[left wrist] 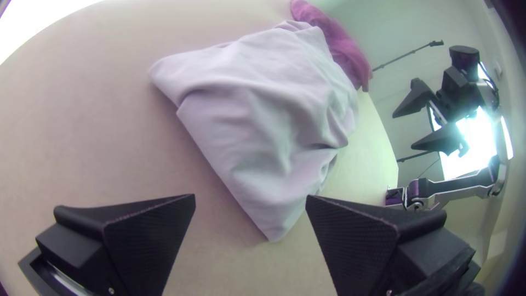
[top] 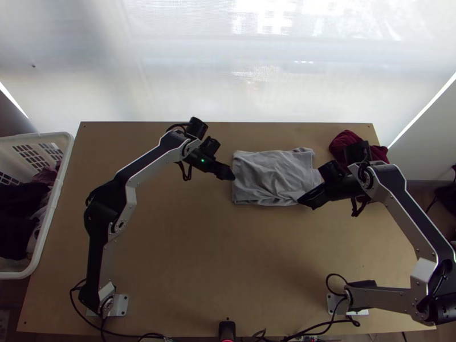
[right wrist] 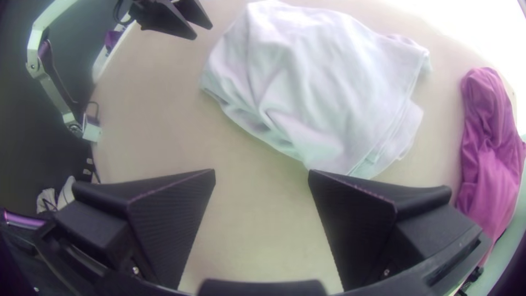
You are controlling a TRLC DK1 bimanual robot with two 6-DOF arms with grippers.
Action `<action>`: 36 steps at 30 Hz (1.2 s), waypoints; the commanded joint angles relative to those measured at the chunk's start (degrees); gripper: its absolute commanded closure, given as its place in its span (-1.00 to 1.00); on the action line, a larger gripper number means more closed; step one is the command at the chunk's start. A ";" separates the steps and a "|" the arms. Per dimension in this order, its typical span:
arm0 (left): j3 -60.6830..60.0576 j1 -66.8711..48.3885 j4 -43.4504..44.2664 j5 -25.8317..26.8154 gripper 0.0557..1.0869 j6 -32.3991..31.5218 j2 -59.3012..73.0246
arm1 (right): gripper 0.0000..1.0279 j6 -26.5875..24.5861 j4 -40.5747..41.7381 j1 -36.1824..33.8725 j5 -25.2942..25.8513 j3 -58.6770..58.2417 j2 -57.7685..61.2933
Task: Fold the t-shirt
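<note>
T-shirt [top: 273,176] lies folded on the desk [top: 216,245] between my left pincer [top: 230,173] and right pincer [top: 306,200]; the wrist views show me both spread wide, while the top view gives me a laundry basket [top: 57,195].

Loc.: robotics lab or workshop, exact type n/k. Evid. as follows: 1 wooden tbl. [top: 222,256], plain top, w/ my 2 arms [top: 149,165] mounted on metal plates [top: 121,305]; misc. black cables [top: 342,322] along near edge; 1 white plastic basket [top: 65,171] beside tbl., w/ assorted clothes [top: 20,219]; 1 pale sheet [top: 188,74] behind, backlit; 1 thin black pole [left wrist: 408,55] beyond tbl. Reads as test bench.
</note>
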 commanded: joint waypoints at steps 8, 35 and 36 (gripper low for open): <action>-1.29 5.05 -1.17 0.01 -0.90 0.18 -3.92 | -0.54 2.05 16.40 20.86 23.85 -6.50 -0.92; -6.65 9.71 2.35 -3.86 -0.90 2.37 -10.69 | -0.62 -13.86 37.49 38.43 43.54 -24.78 -1.80; -6.91 9.98 2.52 -3.86 -0.90 2.37 -10.86 | -0.62 -14.47 38.81 38.35 43.63 -25.22 -1.10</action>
